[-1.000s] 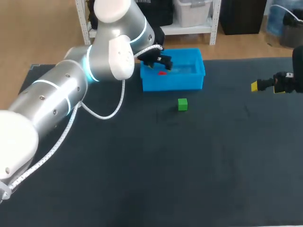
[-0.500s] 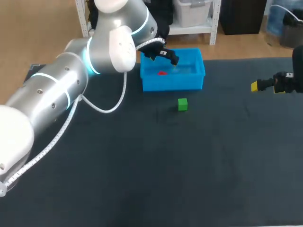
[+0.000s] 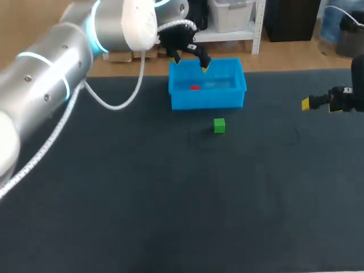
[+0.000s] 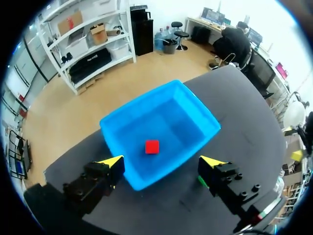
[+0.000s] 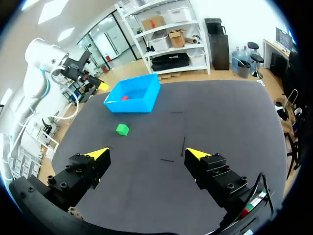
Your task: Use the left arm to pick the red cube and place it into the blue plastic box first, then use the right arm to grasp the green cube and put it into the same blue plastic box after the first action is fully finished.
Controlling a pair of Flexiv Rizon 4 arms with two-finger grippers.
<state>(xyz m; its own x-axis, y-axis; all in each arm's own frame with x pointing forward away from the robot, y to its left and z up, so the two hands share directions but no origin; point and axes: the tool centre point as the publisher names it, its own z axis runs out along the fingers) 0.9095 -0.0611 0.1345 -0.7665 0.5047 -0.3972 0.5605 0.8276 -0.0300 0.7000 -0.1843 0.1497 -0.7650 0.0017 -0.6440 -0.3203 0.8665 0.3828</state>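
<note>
Rising clear, fingers apart, the left gripper left the small red cube in the blue plastic box, handing over to the open-fingered right gripper for the green cube.

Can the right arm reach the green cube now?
Probably yes: the green cube sits alone on open mat, the right hand is open, and the left hand hangs above the blue box.

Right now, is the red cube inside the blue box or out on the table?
Inside. The red cube lies on the floor of the blue box, apart from the open left gripper above it.
</note>
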